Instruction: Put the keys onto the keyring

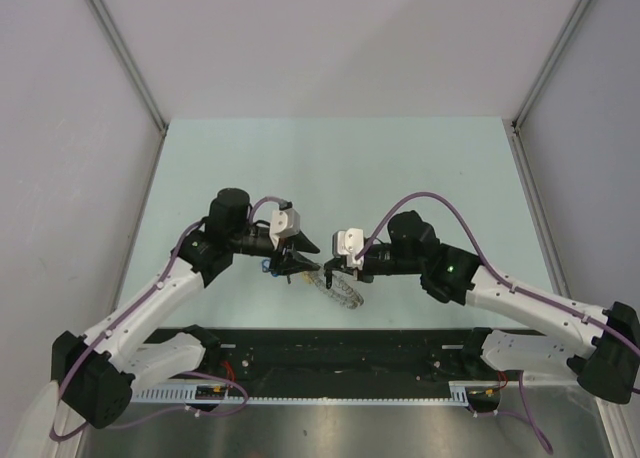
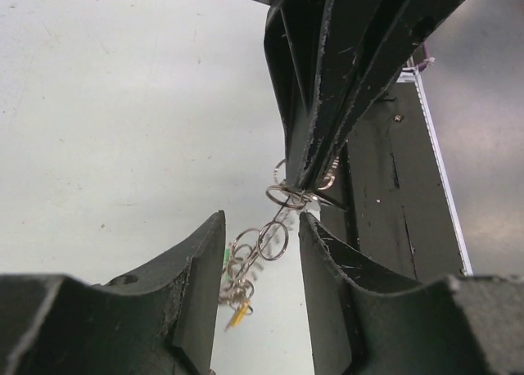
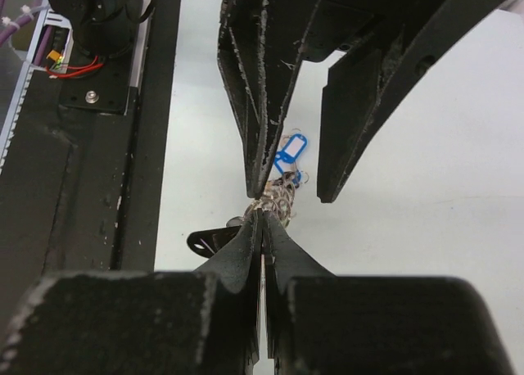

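The left hand [image 1: 300, 268] and right hand [image 1: 328, 271] meet tip to tip well above the near middle of the tabletop [image 1: 330, 168], leaving no passage between them. The keyring [image 2: 270, 240], pinched by the right hand, hangs across the gap between the left hand's parted fingers [image 2: 201, 268]. The black base rail [image 1: 340, 350] bars the near side; open tabletop lies beyond.

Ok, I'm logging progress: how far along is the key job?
Done: nothing certain; the blue-tagged key lies near the keyring, attachment unclear. In hand: the right tool pinches the keyring, the left tool open around it. Left: threading the keys.
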Robot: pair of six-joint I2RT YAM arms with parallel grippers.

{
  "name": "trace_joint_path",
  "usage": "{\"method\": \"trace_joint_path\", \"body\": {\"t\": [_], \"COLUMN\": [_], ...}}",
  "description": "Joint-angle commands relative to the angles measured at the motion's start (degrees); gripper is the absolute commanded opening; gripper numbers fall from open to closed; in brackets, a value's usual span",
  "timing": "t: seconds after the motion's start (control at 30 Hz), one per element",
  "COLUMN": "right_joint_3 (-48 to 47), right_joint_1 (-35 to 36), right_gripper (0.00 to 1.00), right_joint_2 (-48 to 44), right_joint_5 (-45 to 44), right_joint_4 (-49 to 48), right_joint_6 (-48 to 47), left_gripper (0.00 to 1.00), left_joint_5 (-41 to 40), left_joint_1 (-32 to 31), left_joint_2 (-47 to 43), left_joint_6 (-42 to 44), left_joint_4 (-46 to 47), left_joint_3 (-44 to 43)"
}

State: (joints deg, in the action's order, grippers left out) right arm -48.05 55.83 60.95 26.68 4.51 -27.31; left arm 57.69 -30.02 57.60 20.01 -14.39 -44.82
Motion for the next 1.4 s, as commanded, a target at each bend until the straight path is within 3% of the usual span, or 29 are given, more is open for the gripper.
{"method": "trace_joint_path", "body": {"t": [0.0, 0.87, 1.23, 1.37], "right_joint_3": [-3.6, -6.0, -7.0, -7.2], "right_joint_1": [0.3, 0.3, 0.3, 0.3], "right_gripper": [0.00, 0.00, 0.00, 0.00], "right_joint_2": [0.4, 1.8, 1.8, 1.8], "right_joint_5": [2.2, 6.0, 7.1, 6.8], "right_joint_4": [-0.3, 3.7, 3.9, 3.7], "right_joint_6": [-1.6, -3.3, -3.5, -3.5], "left_gripper": [0.47, 0.49, 0.44, 0.36], "left_joint_5": [3.3, 5.4, 8.9, 9.5], "left_joint_1": [0.1, 0.2, 0.1, 0.1], "left_joint_2": [1.2, 0.4, 0.5, 0.7], "left_joint_6": [1.6, 3.6, 5.7, 5.8], "left_joint_4": [-0.1, -1.7, -3.3, -3.5], "left_joint_3": [-2.2, -2.2, -2.6, -2.6]}}
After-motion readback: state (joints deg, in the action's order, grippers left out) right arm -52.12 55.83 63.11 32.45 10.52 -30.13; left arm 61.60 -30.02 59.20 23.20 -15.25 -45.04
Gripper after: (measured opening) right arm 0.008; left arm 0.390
